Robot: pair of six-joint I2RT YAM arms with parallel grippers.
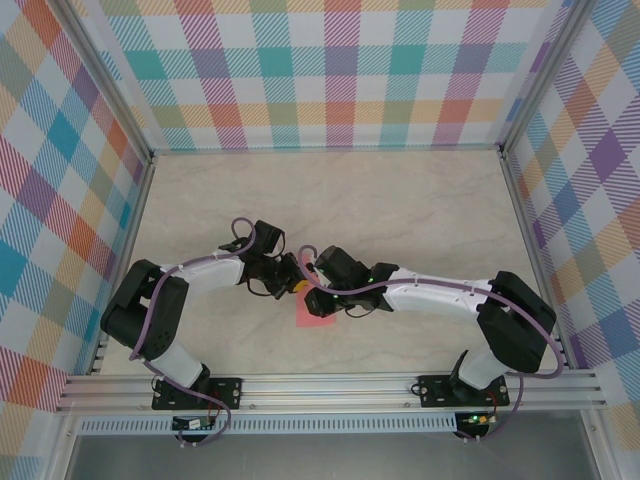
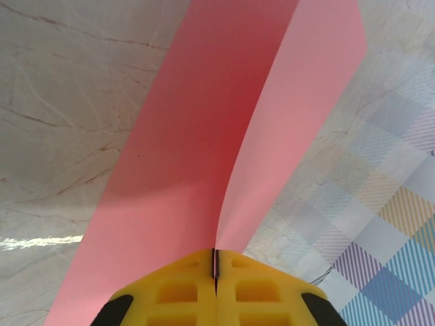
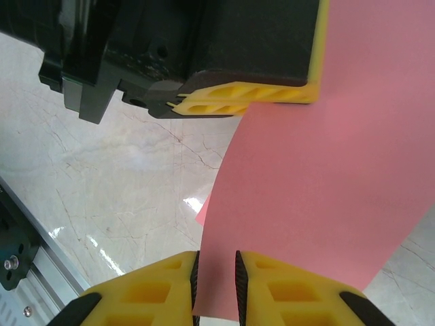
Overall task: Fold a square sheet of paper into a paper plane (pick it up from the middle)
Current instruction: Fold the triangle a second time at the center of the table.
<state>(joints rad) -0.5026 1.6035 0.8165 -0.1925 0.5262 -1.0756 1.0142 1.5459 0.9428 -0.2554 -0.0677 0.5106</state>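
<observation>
Holding, top view: the left gripper and right gripper meet nose to nose above the marbled surface. The paper plane, salmon-pink, lies beneath both sets of jaws with one side lifted. By the look of it, it is not yet a dart.

Left wrist view: the left jaws are pressed together on the paper plane, pinching it at the crease. Two pink panels fan away ahead of the jaws, the right-hand one paler and curling.

Right wrist view: the right gripper's jaws stand a narrow gap apart, with the sheet's near corner sitting in that gap. They do not bite it yet. The left gripper clamps the sheet's far edge, directly ahead.

Handling note, as judgement: the step looks like setting a fold. It is best done with the left pinch firm on the crease and the right jaws closing squarely on the edge. A gentle draw apart would then take the sheet taut without tearing or slipping.
</observation>
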